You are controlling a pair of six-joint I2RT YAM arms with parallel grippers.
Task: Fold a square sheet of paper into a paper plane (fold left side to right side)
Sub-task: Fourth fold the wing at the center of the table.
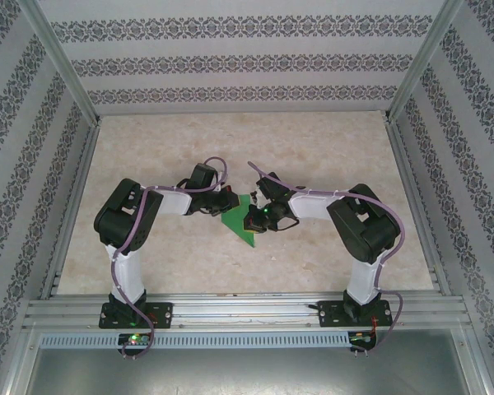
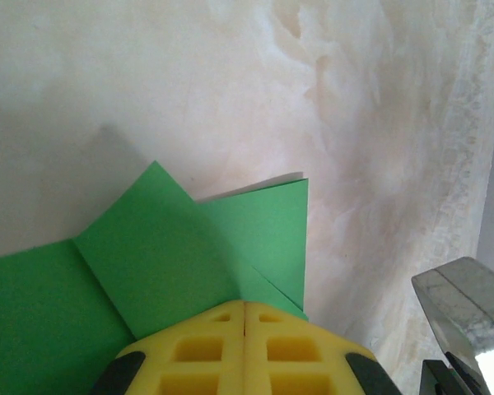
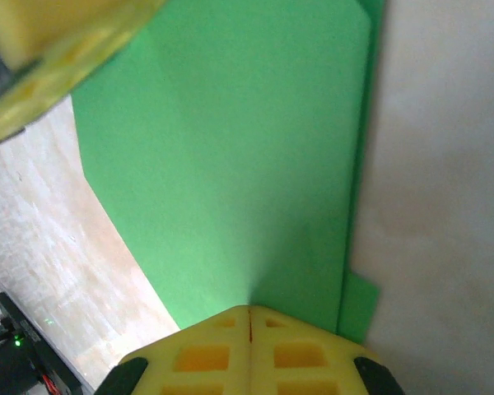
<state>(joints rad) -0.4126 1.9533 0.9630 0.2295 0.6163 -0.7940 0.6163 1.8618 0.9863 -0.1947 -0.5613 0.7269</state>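
Note:
The green sheet of paper (image 1: 240, 220) lies on the table between the two arms, folded into overlapping flaps. In the left wrist view the sheet of paper (image 2: 173, 255) shows a pointed flap and a diagonal crease. My left gripper (image 2: 244, 303) is shut, its yellow fingertips down on the paper. In the right wrist view a broad flat panel of the paper (image 3: 230, 164) has a narrow layer along its right edge. My right gripper (image 3: 249, 309) is shut too, tips on that panel. From above, the left gripper (image 1: 223, 205) and right gripper (image 1: 258, 216) meet over the sheet. A paper plane is taking shape from the sheet.
The table top (image 1: 313, 148) is pale marbled beige, walled by patterned panels and aluminium posts (image 1: 62, 66). A slotted metal rail (image 1: 247, 311) runs along the near edge by the arm bases. The left gripper's yellow finger (image 3: 49, 49) crosses the upper left of the right wrist view.

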